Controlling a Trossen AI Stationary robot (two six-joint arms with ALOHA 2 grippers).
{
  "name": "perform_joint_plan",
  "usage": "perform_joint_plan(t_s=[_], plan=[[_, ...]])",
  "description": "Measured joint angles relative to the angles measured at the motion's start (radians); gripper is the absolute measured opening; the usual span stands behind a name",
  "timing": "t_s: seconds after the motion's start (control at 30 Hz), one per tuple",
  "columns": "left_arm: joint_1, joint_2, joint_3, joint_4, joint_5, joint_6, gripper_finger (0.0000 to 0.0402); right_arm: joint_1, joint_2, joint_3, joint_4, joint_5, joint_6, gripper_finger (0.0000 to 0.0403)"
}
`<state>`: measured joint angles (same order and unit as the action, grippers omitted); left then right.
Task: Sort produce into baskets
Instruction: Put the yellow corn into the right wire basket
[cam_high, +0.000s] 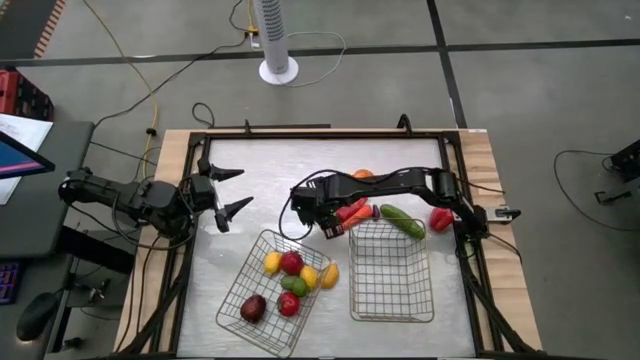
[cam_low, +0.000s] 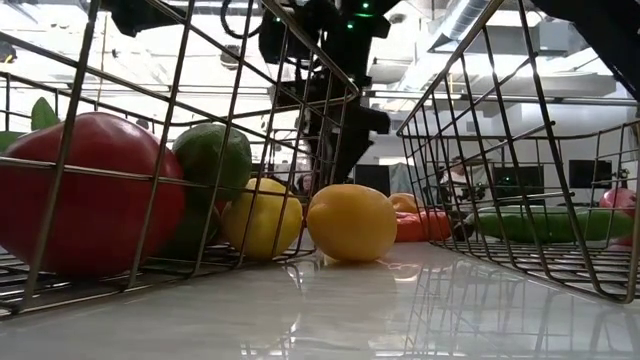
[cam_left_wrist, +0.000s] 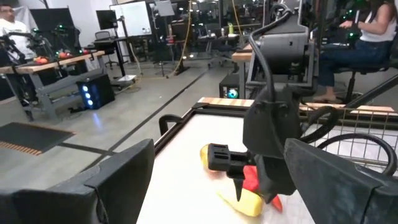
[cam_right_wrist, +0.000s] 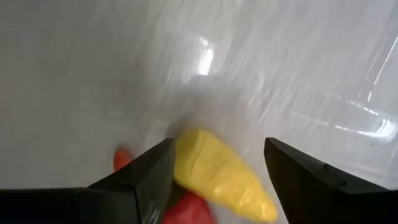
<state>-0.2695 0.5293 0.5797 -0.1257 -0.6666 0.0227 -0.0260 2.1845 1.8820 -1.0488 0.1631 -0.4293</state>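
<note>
Hovering with the right tool spread apart over the long yellow piece lying on the bench beside the empty basket, needing centring before clamping

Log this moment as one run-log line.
right gripper: open, over yellow piece | left gripper: open, waiting at table's left | left basket: holds round produce | right basket: empty
</note>
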Motion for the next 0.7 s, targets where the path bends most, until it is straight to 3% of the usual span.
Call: perform_joint_plan(t_s=[0.7], plan=[[0.0,0.0,0.0,-0.022,0.0,0.0,0.0345,-0.016,0.08,-0.007,-0.076,0.068,-0.08,0.0276]])
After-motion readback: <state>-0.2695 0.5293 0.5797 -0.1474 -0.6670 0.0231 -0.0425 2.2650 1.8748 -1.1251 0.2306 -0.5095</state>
